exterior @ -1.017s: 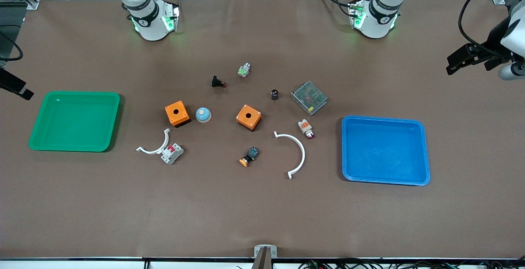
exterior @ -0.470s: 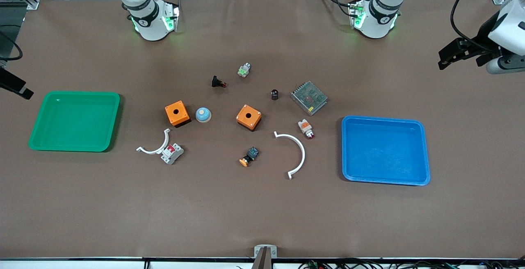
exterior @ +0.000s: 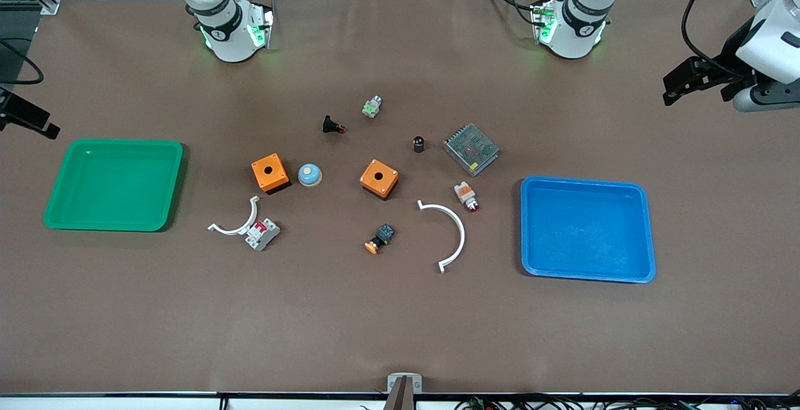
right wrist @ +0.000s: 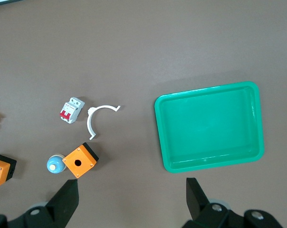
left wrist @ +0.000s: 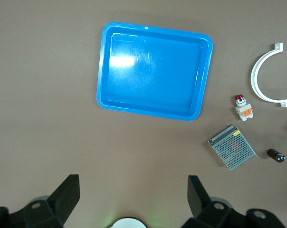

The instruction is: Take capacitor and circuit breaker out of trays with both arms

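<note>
The capacitor (exterior: 418, 144), a tiny black cylinder, stands mid-table beside a metal mesh box (exterior: 470, 149); it also shows in the left wrist view (left wrist: 276, 155). The breaker (exterior: 262, 234), a light-grey block with red levers, lies against a white curved clip (exterior: 237, 224), nearer the camera than an orange box (exterior: 270, 172); it also shows in the right wrist view (right wrist: 71, 110). My left gripper (exterior: 678, 82) hangs open and empty high over the left arm's end of the table (left wrist: 134, 199). My right gripper (exterior: 37, 124) hangs open and empty over the right arm's end, above the green tray (right wrist: 132, 199).
A blue tray (exterior: 587, 229) lies toward the left arm's end, a green tray (exterior: 112, 184) toward the right arm's. A second orange box (exterior: 379, 179), a blue dome (exterior: 309, 175), a larger white clip (exterior: 451, 235) and several small button parts are scattered mid-table.
Both grippers have drifted a little inward from the table's ends, the left one more. Nothing on the table has moved.
</note>
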Controlling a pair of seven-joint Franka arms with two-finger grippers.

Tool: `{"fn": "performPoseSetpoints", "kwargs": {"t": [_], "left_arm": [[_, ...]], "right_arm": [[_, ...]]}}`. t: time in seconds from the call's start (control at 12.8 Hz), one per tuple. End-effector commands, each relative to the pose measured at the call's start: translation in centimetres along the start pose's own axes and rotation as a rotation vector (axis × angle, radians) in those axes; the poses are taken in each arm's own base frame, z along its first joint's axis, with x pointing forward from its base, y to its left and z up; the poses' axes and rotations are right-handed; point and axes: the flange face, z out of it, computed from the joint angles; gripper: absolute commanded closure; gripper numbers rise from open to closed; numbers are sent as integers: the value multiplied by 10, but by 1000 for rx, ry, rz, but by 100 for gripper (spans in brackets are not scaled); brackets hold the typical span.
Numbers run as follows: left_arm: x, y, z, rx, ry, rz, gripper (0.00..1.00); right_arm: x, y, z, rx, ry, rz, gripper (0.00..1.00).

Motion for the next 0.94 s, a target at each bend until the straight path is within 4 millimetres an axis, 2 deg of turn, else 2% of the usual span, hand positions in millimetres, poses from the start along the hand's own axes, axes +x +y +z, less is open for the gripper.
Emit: {"fn": "performPoseSetpoints", "kwargs": {"t": [0.0,0.86], "left_arm": [[-3,-2,-7,-16,12,37,0],[0,0,-10,-14,17,79,0]], "right_arm": [[-5,2,-9,-14,4,-14,0],[-3,3,-9,-14,12,-13,0]]}}
